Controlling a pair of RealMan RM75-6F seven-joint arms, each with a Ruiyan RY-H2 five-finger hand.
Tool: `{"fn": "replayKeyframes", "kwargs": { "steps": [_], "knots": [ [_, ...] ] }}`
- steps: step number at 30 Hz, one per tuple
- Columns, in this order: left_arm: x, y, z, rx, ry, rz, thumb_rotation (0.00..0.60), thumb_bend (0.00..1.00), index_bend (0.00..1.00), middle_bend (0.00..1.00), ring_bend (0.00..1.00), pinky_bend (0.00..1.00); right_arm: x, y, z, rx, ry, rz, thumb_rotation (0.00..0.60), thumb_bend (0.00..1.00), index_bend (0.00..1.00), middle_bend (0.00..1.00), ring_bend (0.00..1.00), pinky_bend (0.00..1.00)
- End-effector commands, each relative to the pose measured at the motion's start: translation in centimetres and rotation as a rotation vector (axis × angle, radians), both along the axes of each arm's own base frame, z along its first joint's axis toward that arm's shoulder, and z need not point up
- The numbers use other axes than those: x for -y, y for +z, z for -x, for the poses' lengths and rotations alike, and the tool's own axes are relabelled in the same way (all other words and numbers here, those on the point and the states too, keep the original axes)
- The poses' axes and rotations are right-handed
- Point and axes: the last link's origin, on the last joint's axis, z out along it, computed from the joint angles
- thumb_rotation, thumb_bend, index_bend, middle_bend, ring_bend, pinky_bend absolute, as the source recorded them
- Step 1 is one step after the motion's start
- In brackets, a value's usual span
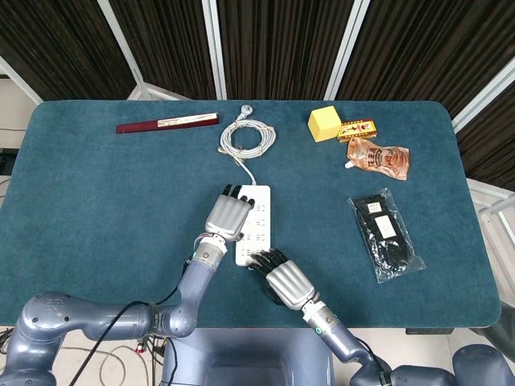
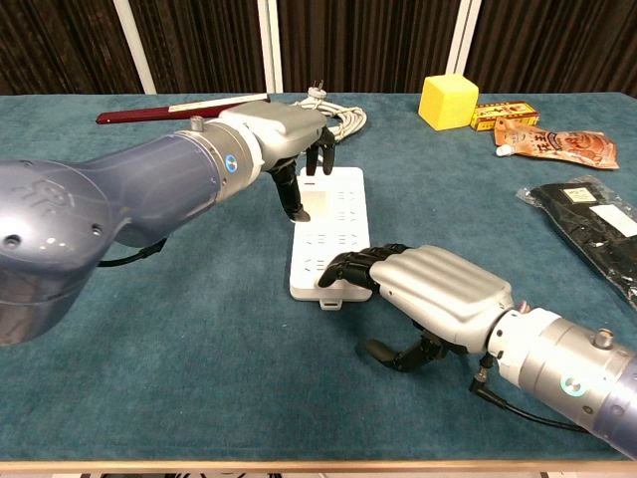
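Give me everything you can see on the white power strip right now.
The white power strip is a flat, plastic-looking bar with rows of sockets on top, lying lengthwise on the blue table. Its white cord runs from the far end to a coil. The left hand hovers just over its far left edge; the right hand rests its fingertips on the near end.

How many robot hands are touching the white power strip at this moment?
1. The left hand is still above the far left part of the power strip; the right hand touches its near end.
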Motion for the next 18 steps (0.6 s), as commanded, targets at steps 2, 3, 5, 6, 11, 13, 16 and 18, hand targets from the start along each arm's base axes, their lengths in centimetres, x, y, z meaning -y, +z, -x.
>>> {"fn": "replayKeyframes", "kwargs": {
  "steps": [2,3,5,6,11,13,16,18],
  "knots": [
    [-0.1,-0.9,-0.2,-0.026,0.002,0.005,0.6,0.19,0.39,0.38,0.1,0.12,0.1,0.1,0.3,-0.002,-0.006,0.004,0.6,0.49,0.2,0.27,0.16,0.15],
    [-0.1,-0.9,-0.2,-0.029,0.002,0.004,0.6,0.2,0.39,0.39,0.11,0.12,0.2,0.1,0.3,-0.002,-0.007,0.004,0.6,0.49,0.2,0.27,0.16,0.15],
    [-0.2,-1.3,-0.2,-0.034,0.007,0.005,0.6,0.2,0.4,0.4,0.11,0.12,0.2,0.2,0.4,-0.003,-0.008,0.006,0.6,0.49,0.2,0.28,0.16,0.15],
    [-0.4,-1.3,-0.3,-0.036,0.009,0.004,0.6,0.2,0.41,0.41,0.12,0.12,0.3,0.3,0.5,-0.003,-0.009,0.008,0.6,0.49,0.2,0.28,0.16,0.15],
    [-0.4,-1.9,-0.2,-0.047,0.018,0.001,0.6,0.2,0.42,0.42,0.12,0.12,0.4,0.3,0.6,-0.001,-0.012,0.01,0.6,0.49,0.2,0.28,0.16,0.15],
    [-0.5,-2.0,-0.1,-0.051,0.025,-0.001,0.6,0.21,0.44,0.44,0.12,0.12,0.4,0.3,0.7,-0.001,-0.012,0.01,0.6,0.49,0.2,0.28,0.16,0.15],
    [-0.6,-2.2,0.0,-0.056,0.032,-0.003,0.6,0.22,0.46,0.46,0.13,0.12,0.5,0.3,0.7,-0.001,-0.013,0.01,0.6,0.49,0.2,0.28,0.16,0.15],
    [-0.6,-2.3,0.1,-0.059,0.034,-0.003,0.6,0.23,0.47,0.48,0.13,0.12,0.5,0.3,0.7,-0.001,-0.013,0.011,0.6,0.49,0.2,0.28,0.16,0.15]
  ]
}}
